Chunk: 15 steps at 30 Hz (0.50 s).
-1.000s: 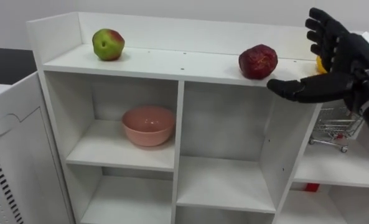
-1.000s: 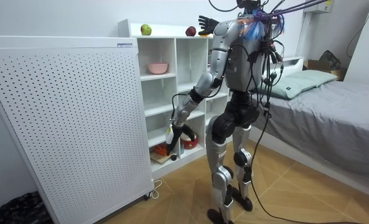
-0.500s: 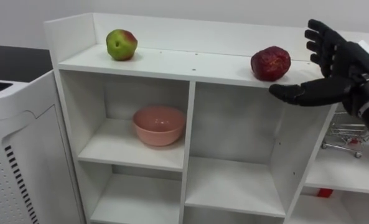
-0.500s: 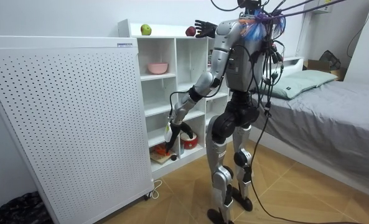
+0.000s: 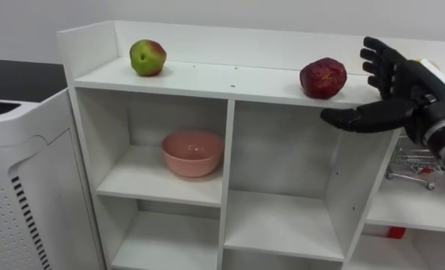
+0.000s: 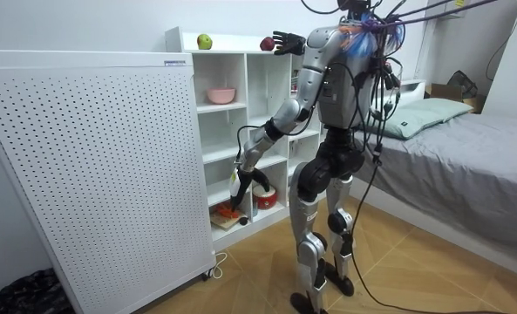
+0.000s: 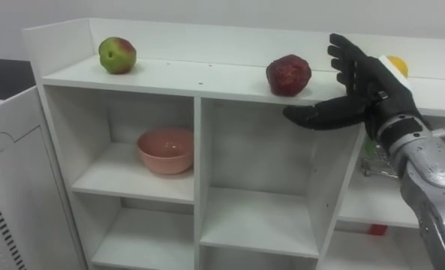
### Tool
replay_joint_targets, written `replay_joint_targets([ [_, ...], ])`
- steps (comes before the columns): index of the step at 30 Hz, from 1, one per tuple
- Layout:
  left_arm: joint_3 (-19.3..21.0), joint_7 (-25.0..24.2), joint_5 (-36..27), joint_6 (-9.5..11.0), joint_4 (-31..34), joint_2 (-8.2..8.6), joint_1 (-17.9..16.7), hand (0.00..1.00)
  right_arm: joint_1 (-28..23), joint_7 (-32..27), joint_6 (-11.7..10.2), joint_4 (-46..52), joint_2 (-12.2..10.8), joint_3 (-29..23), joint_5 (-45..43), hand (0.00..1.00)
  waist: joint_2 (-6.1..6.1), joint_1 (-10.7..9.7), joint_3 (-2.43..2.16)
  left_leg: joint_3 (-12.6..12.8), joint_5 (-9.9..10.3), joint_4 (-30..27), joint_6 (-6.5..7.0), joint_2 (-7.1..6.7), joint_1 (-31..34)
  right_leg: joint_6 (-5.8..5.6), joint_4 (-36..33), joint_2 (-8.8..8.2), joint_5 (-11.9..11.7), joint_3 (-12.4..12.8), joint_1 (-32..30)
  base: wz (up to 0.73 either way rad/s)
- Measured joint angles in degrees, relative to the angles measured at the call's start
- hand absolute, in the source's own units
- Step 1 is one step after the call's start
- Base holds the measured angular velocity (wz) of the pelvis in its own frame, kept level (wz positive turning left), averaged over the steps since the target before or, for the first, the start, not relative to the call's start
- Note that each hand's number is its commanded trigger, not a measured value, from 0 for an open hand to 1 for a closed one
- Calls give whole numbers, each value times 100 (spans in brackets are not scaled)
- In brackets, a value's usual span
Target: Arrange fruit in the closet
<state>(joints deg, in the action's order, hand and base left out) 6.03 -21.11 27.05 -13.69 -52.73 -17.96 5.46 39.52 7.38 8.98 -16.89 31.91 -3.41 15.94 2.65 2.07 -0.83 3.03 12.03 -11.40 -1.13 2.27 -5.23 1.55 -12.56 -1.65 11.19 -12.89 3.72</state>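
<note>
Closet (image 5: pixel 230 82), top board: green apple (image 5: pixel 148 57) near its left end, red apple (image 5: pixel 323 77) right of the middle divider. Pink bowl (image 5: pixel 193 152) in the upper left compartment. Right hand (image 5: pixel 402 90) raised at top-board height, just right of the red apple, fingers spread, thumb out below it, no contact. The right eye view adds an orange fruit (image 7: pixel 397 64) behind that hand. The room view adds the robot standing at the closet, left hand (image 6: pixel 239 185) down by the lower shelves; grip unreadable.

A plain white wall (image 6: pixel 84 22) backs a white open-shelved cabinet (image 5: pixel 227 150); a white perforated panel (image 6: pixel 84 166) stands just beside it. The light brown wooden floor (image 6: pixel 415 279) runs to a grey-covered bed (image 6: pixel 476 166).
</note>
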Motion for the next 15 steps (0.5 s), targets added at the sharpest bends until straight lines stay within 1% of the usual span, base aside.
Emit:
replay_joint_targets([
  [1, 3, -15, 4, -7, 3, 0, 0, 0, 0, 15, 6, 0, 0, 0, 0, 0, -3, 1, -2, 0, 0, -1, 0, 0, 1, 0, -2, -1, 0, 0, 0, 0],
  [3, 23, -101, 11, -15, 36, 0, 0, 0, 78, 123, 107, -6, 0, 9, -80, 0, -7, 2, -6, 4, -1, -7, 1, -3, 13, 0, -15, -2, 0, 12, -19, 0],
  [7, 23, -213, 11, -15, 35, 0, 5, 0, 258, 281, 116, -70, 1, 96, -76, 0, -1, 2, -17, 6, -1, -22, 1, -3, 52, 2, -27, -1, 0, 15, -54, 0],
  [10, 22, -213, 8, -13, 17, -1, 5, 0, 419, 364, 118, -106, 5, 351, -80, 0, 11, 8, -21, -2, -1, -10, 1, 1, 36, 1, -49, 2, 0, 25, -62, 0],
  [13, 22, -213, 8, -11, 14, -1, 10, 0, 487, 438, 119, -114, 4, 483, -80, 0, 50, 22, -15, -8, -1, -4, 1, 1, 29, 2, -55, 0, 0, 20, -59, 0],
  [15, 19, -217, -3, -11, 8, -2, 12, 0, 488, 446, 120, -122, 4, 487, -95, 0, 103, 80, -8, -14, -1, -5, 1, 1, 28, 2, -56, -2, 0, 13, -56, 0],
])
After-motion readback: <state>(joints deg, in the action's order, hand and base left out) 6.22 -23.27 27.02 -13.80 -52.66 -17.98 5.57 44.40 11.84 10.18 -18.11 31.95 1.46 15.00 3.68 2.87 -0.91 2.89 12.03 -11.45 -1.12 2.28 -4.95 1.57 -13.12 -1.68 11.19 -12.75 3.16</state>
